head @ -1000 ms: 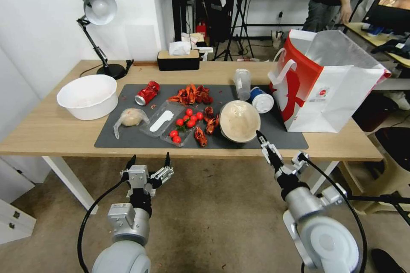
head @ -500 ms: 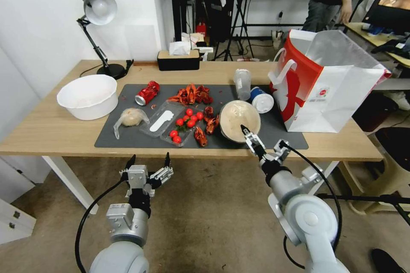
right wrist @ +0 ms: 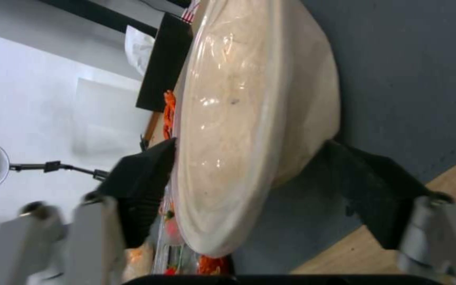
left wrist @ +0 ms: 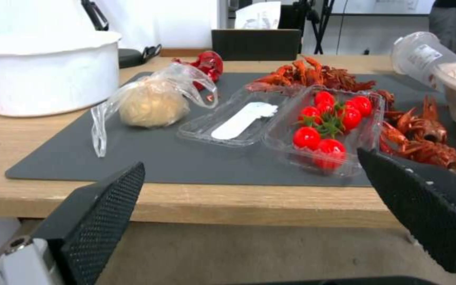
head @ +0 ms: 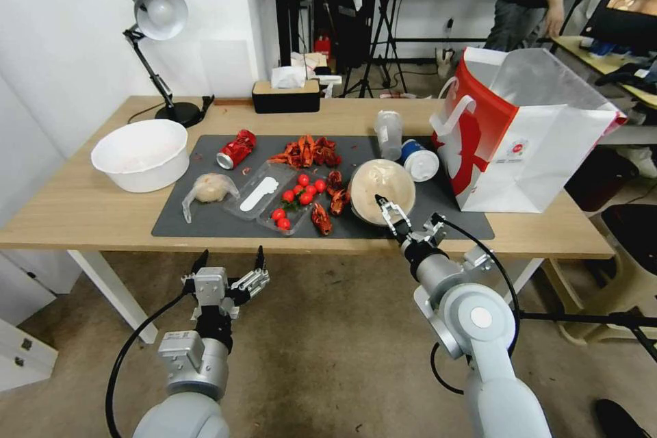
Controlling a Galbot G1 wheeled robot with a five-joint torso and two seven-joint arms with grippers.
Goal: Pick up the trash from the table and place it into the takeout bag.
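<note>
The right gripper (head: pixel 404 219) had swung in from the table's near edge over the last second and now stood at the beige bowl (head: pixel 382 191), its jaws spread wide and straddling the near rim, one finger above the film-covered top and one under the side wall (right wrist: pixel 249 130). Nothing was clenched yet, so I judged the first pickup about to begin, with all the trash still on the table (head: pixel 82 205). The bowl sat on the dark mat (head: pixel 205 219), mouth facing up and tipped slightly toward the robot; being round, it had no long axis, only its upright centre line. The takeout bag (head: pixel 527 144) stood open at about two o'clock from the bowl, just beyond the blue cup (head: pixel 417 161). The left gripper (head: pixel 227 274) hung open in front of the table's front edge, having risen a little.
</note>
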